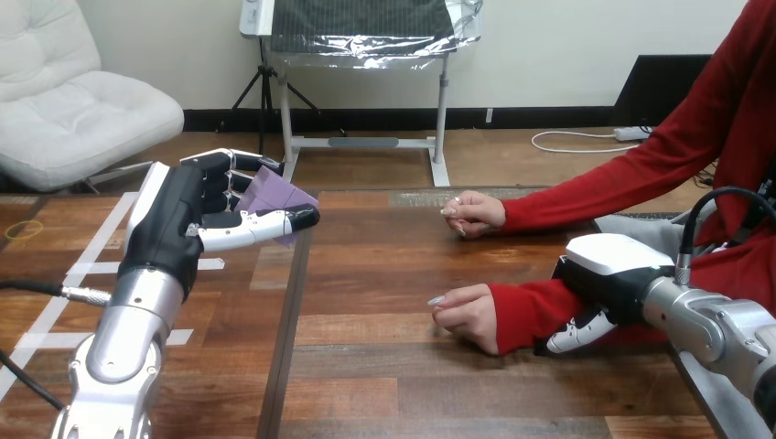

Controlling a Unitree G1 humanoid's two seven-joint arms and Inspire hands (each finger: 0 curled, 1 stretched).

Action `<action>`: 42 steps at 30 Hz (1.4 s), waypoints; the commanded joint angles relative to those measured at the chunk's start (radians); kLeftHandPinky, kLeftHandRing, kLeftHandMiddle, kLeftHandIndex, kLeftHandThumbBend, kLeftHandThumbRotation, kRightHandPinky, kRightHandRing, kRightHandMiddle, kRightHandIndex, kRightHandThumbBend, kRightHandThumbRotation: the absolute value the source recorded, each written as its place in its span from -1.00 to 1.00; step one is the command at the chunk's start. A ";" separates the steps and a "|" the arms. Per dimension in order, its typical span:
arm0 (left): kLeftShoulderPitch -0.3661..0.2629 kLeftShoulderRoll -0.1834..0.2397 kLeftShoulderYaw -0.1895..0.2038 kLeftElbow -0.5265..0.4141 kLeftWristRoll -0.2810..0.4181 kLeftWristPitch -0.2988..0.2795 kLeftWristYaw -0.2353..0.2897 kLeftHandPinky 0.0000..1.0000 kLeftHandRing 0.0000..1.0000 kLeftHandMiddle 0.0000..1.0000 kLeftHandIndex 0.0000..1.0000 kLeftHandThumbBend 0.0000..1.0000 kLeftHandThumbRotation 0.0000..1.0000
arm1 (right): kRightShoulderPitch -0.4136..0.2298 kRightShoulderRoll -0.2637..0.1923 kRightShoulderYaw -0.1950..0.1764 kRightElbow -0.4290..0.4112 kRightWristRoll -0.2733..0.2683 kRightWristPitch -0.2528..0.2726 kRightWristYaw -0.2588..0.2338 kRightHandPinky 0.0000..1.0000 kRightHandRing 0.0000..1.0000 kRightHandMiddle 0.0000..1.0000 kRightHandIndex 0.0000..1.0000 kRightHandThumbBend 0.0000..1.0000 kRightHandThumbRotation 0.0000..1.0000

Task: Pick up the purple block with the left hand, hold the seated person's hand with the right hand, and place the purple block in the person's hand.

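Purple block (274,195) sits pinched in fingers of the left hand (178,219), right hand (608,273) clasps the person's forearm (535,306); delivery into the person's hand (468,311) remains.

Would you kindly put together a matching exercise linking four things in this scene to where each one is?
Things:
1. purple block
2. right robot hand
3. person's farther hand
4. person's nearer hand

Places:
A. against the red sleeve at the forearm
B. on the table, further from the robot
C. held above the table in the left robot hand
D. on the table, just ahead of the right robot hand

Pairs: 1-C, 2-A, 3-B, 4-D
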 commanded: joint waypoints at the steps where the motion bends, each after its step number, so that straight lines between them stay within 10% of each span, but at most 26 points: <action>1: -0.041 -0.004 0.019 -0.041 -0.010 -0.010 0.000 -0.32 -0.27 -0.21 -0.21 0.27 -1.00 | -0.053 -0.009 -0.039 -0.036 0.044 -0.017 0.005 -0.59 -0.48 -0.36 -0.36 0.34 -0.13; 42: -0.095 -0.008 0.007 0.096 0.028 -0.148 0.049 -0.35 -0.28 -0.22 -0.21 0.37 -1.00 | -0.072 -0.106 -0.117 -0.200 0.123 -0.053 0.026 -0.55 -0.46 -0.35 -0.35 0.38 -0.04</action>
